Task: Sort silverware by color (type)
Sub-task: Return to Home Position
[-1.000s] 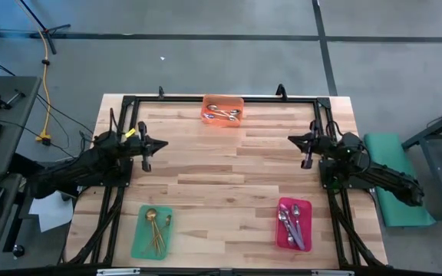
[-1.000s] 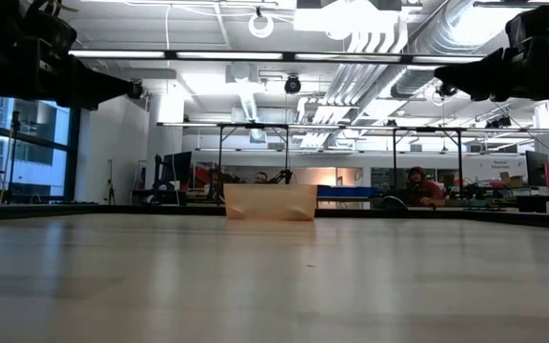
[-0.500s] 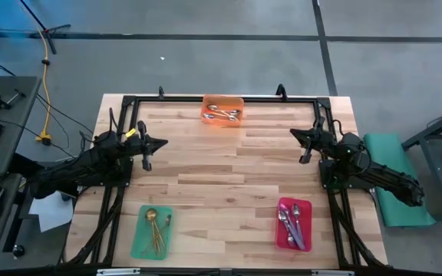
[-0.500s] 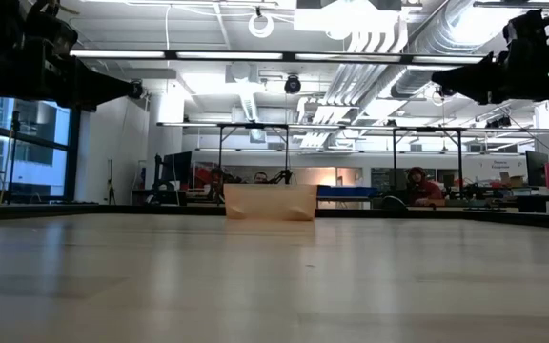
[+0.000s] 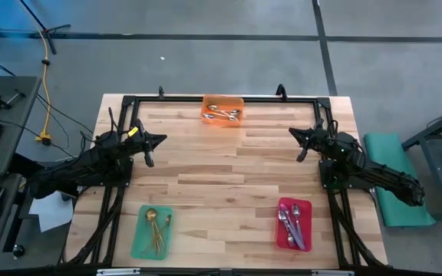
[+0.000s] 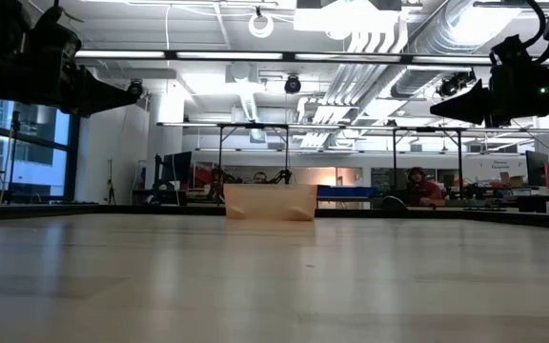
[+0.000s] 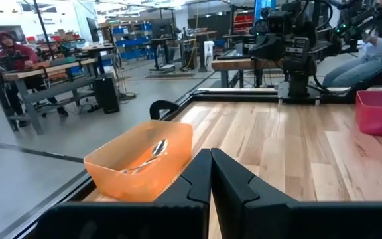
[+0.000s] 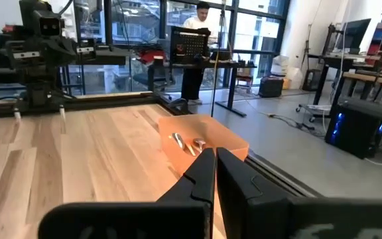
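Observation:
Spoons lie in three trays. Silver-bowled spoons lie in the orange tray point(image 5: 222, 110) at the table's far edge; it also shows in the left wrist view point(image 7: 141, 161) and the right wrist view point(image 8: 201, 149). Gold spoons lie in the green tray point(image 5: 152, 231) at the near left. Spoons lie in the pink tray point(image 5: 294, 224) at the near right. My left gripper point(image 5: 149, 151) is shut and empty, above the table's left side. My right gripper point(image 5: 301, 147) is shut and empty, above the right side.
A black frame point(image 5: 221, 99) runs along the table's edges. The wide wooden middle of the table point(image 5: 225, 176) lies between the arms. People sit at desks in the room beyond the table point(image 6: 422, 188).
Both grippers have turned toward the table's far edge and moved a little toward it, the right one more than the left. Both stay shut and empty. The trays and spoons have not moved.

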Robot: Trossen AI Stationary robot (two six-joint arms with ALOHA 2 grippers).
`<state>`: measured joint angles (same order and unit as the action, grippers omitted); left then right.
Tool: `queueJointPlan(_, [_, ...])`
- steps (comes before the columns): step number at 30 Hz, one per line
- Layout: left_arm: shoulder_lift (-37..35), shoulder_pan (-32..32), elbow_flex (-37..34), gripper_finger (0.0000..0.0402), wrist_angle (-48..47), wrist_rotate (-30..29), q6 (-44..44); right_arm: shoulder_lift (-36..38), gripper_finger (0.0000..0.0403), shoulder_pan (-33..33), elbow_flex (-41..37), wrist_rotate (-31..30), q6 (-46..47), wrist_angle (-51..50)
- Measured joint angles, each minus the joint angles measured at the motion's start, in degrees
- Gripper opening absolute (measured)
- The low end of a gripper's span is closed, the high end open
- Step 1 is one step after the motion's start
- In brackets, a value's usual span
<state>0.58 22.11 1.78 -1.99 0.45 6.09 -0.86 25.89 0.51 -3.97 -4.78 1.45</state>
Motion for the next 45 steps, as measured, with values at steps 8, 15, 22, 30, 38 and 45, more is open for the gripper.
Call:
queueJointPlan(8, [0.0,0.0,0.0,0.0000,0.0,0.1,-1.5,-0.1,0.0000,0.0,0.0,0.0,1.8,0.0])
queueJointPlan(15, [0.1,0.0,0.0,0.0000,0.1,0.2,-1.4,-0.1,0.0000,0.0,0.0,0.1,4.0,0.0])
queueJointPlan(22, [0.0,0.0,0.0,0.0000,0.1,0.3,-1.4,-0.1,0.0000,0.0,0.0,0.1,4.5,-0.1])
queueJointPlan(30, [0.0,0.0,0.0,0.0000,0.1,0.3,-1.4,-0.1,0.0000,0.0,0.0,0.1,4.4,-0.1])
queueJointPlan(38, [0.0,0.0,0.0,0.0000,0.1,0.3,-1.4,-0.1,0.0000,0.0,0.0,0.1,4.4,-0.1])
queueJointPlan(45, [0.1,0.0,0.0,0.0000,0.1,0.3,-1.4,-0.1,0.0000,0.0,0.0,0.1,4.4,-0.1])
